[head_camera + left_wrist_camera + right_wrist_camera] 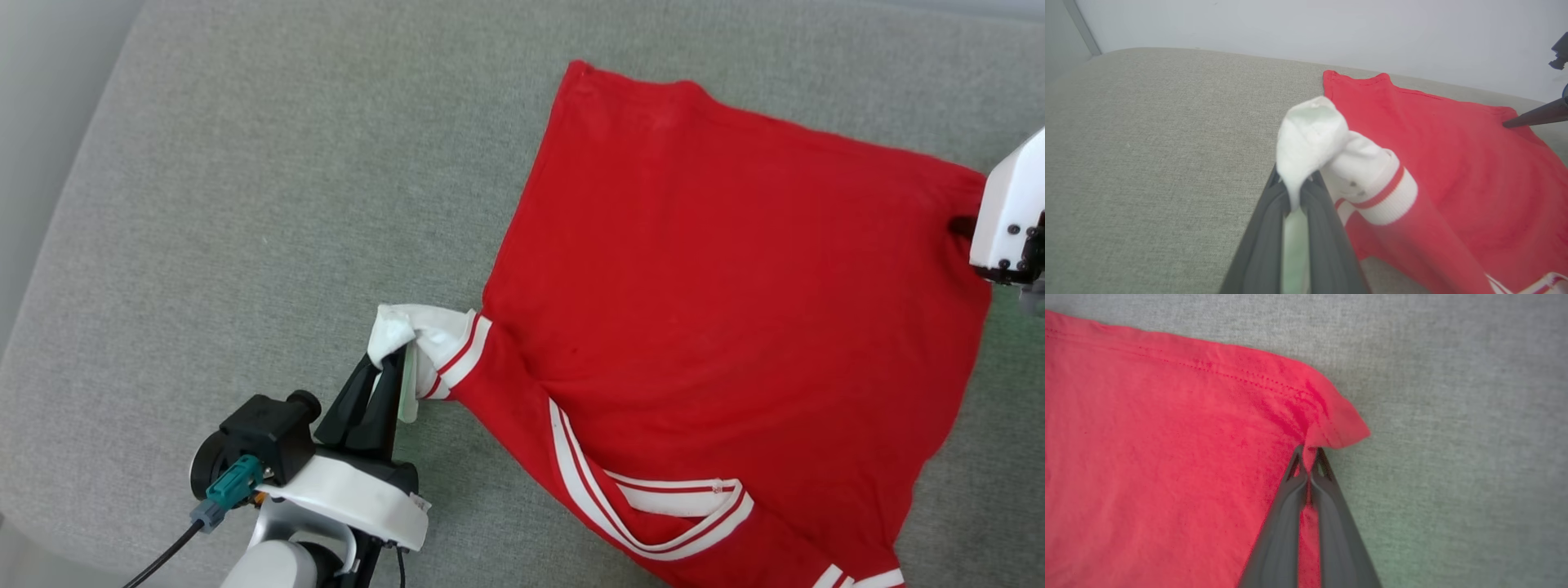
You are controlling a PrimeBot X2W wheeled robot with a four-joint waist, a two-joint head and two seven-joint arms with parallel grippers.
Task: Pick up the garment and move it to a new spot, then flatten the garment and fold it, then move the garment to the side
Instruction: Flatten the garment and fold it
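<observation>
The garment (718, 294) is a red shirt with white cuffs, spread back-up across the grey surface. Its striped collar trim (669, 506) shows at the lower middle. My left gripper (390, 359) is shut on the white cuff, whose cloth bunches over the fingertips (1306, 143). At the far right, my right gripper (967, 229) is shut on the red hem corner. The right wrist view shows that gripper (1308, 451) pinching a fold of red cloth at the corner (1339, 424). In the left wrist view the right gripper's dark fingers (1535, 116) touch the garment's far corner.
A grey fabric surface (286, 204) lies under everything, with wide bare room to the left of the garment. Its rounded edge (49, 245) runs down the left. A pale wall (1331, 28) stands behind the surface's far edge.
</observation>
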